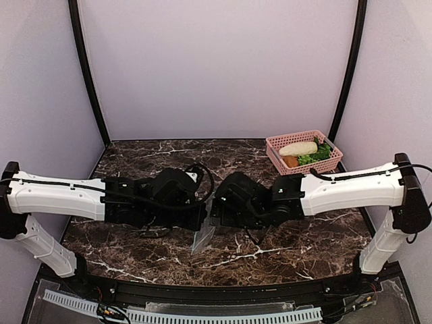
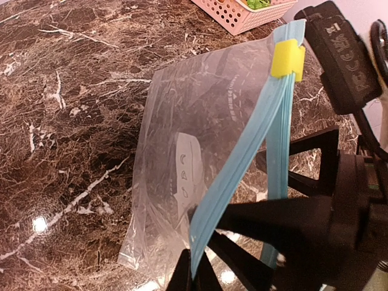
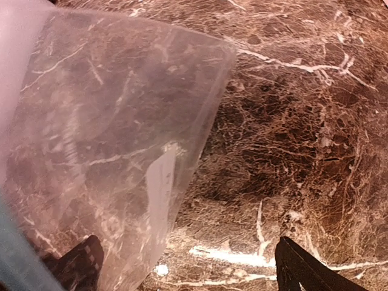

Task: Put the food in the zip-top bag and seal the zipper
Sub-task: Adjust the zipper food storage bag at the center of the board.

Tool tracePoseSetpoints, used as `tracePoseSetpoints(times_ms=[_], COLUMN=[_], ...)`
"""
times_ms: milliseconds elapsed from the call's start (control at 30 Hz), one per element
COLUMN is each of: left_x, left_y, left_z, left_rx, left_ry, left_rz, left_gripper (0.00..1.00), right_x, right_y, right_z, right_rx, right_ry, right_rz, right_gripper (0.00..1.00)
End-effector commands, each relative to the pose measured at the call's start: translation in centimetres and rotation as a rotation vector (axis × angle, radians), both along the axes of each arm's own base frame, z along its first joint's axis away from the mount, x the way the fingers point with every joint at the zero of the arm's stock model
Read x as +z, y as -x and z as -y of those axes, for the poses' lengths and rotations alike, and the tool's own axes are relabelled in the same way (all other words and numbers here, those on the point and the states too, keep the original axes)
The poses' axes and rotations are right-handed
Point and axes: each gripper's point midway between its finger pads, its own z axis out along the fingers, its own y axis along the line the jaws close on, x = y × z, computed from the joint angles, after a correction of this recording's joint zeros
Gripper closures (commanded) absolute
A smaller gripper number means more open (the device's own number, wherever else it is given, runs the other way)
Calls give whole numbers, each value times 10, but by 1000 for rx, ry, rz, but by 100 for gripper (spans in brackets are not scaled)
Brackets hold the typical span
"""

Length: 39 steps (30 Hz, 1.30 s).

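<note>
The clear zip-top bag [image 2: 182, 139] hangs above the marble table [image 1: 283, 250] between the two arms, its white label [image 2: 185, 173] showing through. My left gripper [image 2: 197, 270] is shut on one teal zipper [image 2: 242, 157] strip. The second strip splits away below the yellow slider [image 2: 287, 59], so the mouth is parted. My right gripper [image 3: 188, 273] stands open beside the bag [image 3: 109, 121], one finger behind the plastic, gripping nothing. The food sits in the pink basket [image 1: 273, 145]: a brown-orange lump [image 1: 291, 161], green leaves [image 1: 318, 154] and a pale piece [image 1: 298, 148].
The basket stands at the table's back right, against the black frame post [image 1: 347, 74]. Both arms meet at the table's middle, with the bag [image 1: 202, 237] dangling below them. Pale walls enclose the table on three sides.
</note>
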Motion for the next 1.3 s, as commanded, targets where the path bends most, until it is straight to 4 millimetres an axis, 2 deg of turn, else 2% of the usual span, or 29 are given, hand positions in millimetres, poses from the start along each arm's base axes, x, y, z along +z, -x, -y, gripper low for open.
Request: tracePoseSetpoints(times_ms=[0,167,300,400,567,667,767,867,1033,1167,1267], left_x=[-3,0,2,5,18,27,32,35,34,28,20], left_y=[2,5,9,7,-3,-5,-6,-5,0,2,0], left_z=[-2,1,5,3,-30,-45,-59,-62,-48,-39,-37], left_rx=[8,5,-15,-11,68,93,113,106,35,-1,-3], left_ry=[9,56,85,76,1,-33,-58,-52,-45,-63,-80], left_rz=[-3,-16,-26,-8,66,103,118,118,96,72,45], left_gripper=[99,99,99,99,99,99,99,99,99,99,99], right_x=[-20,-32,-29,-37,-61,-68,-72,-73,-56,-19,13], right_y=[-10,-14,-19,-20,-14,-11,-9,-9,-12,-3,12], right_z=[21,27,16,19,47,62,69,69,46,13,-4], right_rx=[-114,-129,-85,-84,-130,-152,-159,-157,-33,156,294], right_ry=[57,84,69,92,132,145,155,156,137,34,-72], right_rz=[-20,-32,-8,-16,-68,-80,-87,-92,-55,6,51], right_gripper=[3,2,2,2,2,2,3,3,3,2,2])
